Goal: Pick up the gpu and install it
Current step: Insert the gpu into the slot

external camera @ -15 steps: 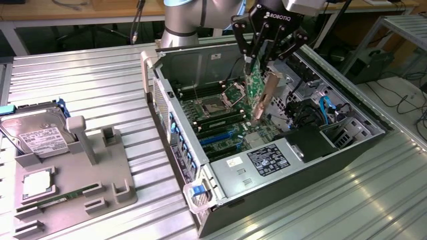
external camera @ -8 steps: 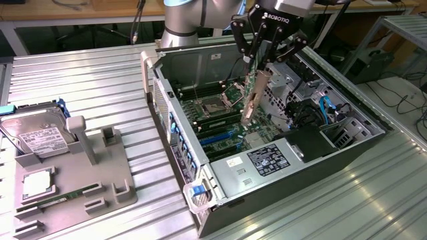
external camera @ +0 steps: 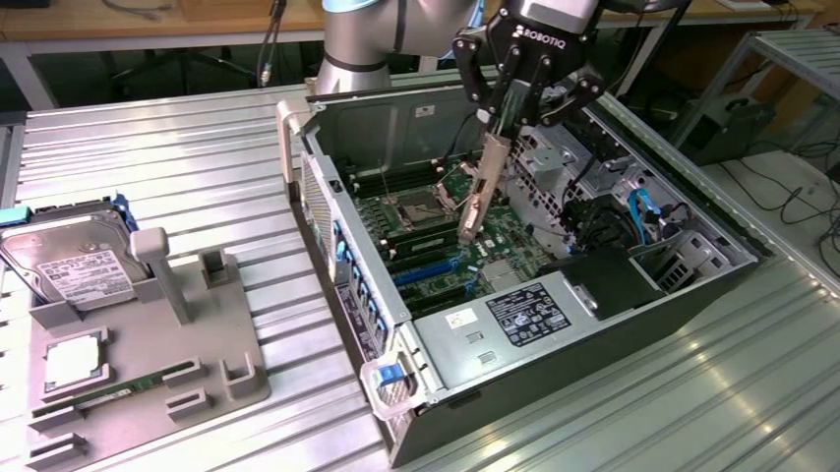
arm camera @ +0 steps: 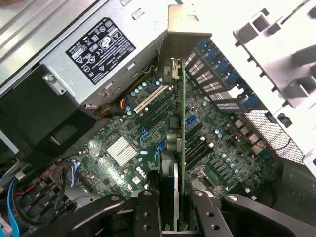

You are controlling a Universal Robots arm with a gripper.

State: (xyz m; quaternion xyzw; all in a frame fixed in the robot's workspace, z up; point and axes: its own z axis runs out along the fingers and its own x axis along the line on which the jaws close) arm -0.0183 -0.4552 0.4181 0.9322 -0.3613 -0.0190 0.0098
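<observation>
Inspector: Nearest the wrist camera, the gripper [arm camera: 170, 210] has its fingers [arm camera: 146, 212] partly closed, clamped on the gpu [arm camera: 176, 148] edge-on.

Clerk: Card position?

Inspector: Hanging upright above the motherboard [arm camera: 148, 148] inside the open computer case [external camera: 393, 393], silver bracket [arm camera: 180, 44] pointing away. Power supply [arm camera: 103, 52] alongside. In the exterior view, a hard drive [external camera: 66, 261] rests on the grey fixture [external camera: 157, 344] beside the case.

Even overhead light, bright, shadows soft.
Ribbed silver metal table [external camera: 171, 157] carries pale sheen streaks. Open grey computer case [external camera: 344, 295] interior darker, shaded. Wrist view: fixture beside the case [arm camera: 281, 44] blown out by glare; black gripper fingers [arm camera: 148, 217] close and soft-focused; green motherboard [arm camera: 217, 163] sharp.
</observation>
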